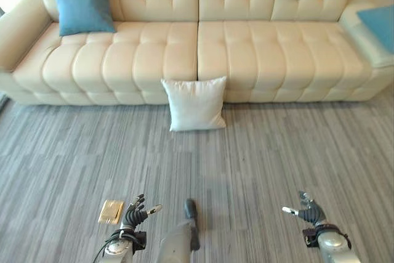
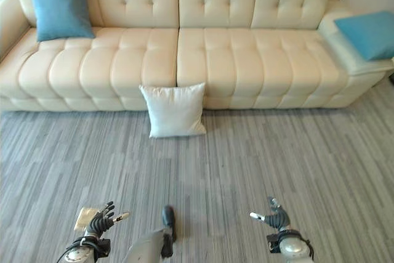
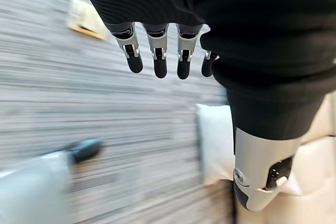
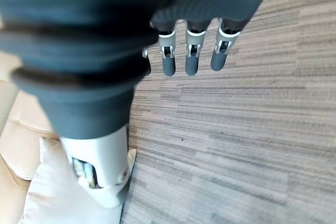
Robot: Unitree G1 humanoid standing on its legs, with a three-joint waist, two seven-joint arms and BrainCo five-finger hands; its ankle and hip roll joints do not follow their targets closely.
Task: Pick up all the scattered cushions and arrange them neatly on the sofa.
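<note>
From my remote station, the two head cameras look down and forward from standing height: a cream sofa spans the top of both frames, grey striped floor fills the lower half. The right eye sits slightly to the side, so the white cushion lands left of centre there, near centre in the left eye. Each wrist camera peers along its own hand from very close, toward the floor: the left hand hangs from the top of its frame, the right hand likewise. Both wrist views catch the same white cushion and sofa edge at a lower corner.
</note>
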